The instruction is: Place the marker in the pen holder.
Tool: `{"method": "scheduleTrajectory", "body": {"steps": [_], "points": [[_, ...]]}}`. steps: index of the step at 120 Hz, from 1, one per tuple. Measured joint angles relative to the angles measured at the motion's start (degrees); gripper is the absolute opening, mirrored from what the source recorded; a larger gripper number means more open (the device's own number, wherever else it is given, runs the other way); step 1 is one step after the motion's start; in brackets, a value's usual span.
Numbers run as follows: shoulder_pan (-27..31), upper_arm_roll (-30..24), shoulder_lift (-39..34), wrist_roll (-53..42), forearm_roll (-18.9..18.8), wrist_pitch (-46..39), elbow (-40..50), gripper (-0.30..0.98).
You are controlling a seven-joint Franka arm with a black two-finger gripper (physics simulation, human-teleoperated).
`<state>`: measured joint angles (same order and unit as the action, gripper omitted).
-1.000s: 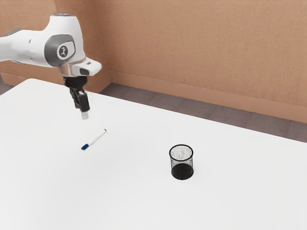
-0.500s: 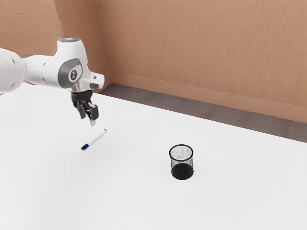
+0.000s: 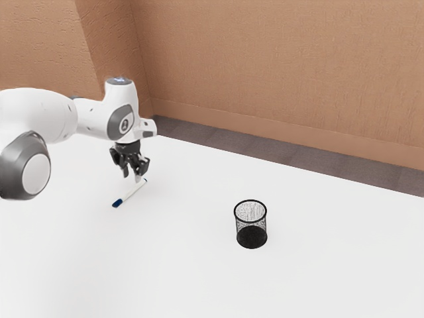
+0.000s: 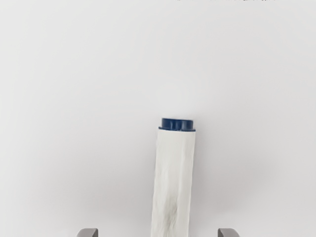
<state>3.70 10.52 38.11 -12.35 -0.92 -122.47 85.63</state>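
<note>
My gripper (image 3: pixel 132 176) is open just above the dark-tipped end of the marker (image 3: pixel 133 193), which lies flat on the table. The marker's body is white, and its blue cap (image 3: pixel 117 203) points toward the exterior view's lower left. In the wrist view the two tips of the gripper (image 4: pixel 158 232) stand wide apart, with the white marker (image 4: pixel 173 182) running between them and touching neither; its blue end plug (image 4: pixel 177 124) lies beyond them. A black mesh pen holder (image 3: pixel 252 236) stands upright toward the exterior view's right, apart from the marker.
The white table (image 3: pixel 185 265) carries the marker and pen holder. Behind its far edge are a dark floor (image 3: pixel 265 152) and a brown wall (image 3: pixel 278 66). The arm (image 3: pixel 40 116) comes in from the exterior view's left.
My hand has come down and toward the exterior view's right, closer to the marker, and has turned so that both fingers show. The marker and pen holder have stayed put.
</note>
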Motion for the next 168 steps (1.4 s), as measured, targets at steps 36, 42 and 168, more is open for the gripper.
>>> {"method": "scheduleTrajectory", "body": {"steps": [36,42,168], "points": [[0.0,-0.5,4.8,2.9,0.4,-0.3,-4.6,0.24],[0.0,-0.6,5.6,3.2,0.4,-0.3,-5.5,0.23],[-14.1,-8.0,-22.9,8.6,-0.5,-0.6,11.3,-0.1]]}}
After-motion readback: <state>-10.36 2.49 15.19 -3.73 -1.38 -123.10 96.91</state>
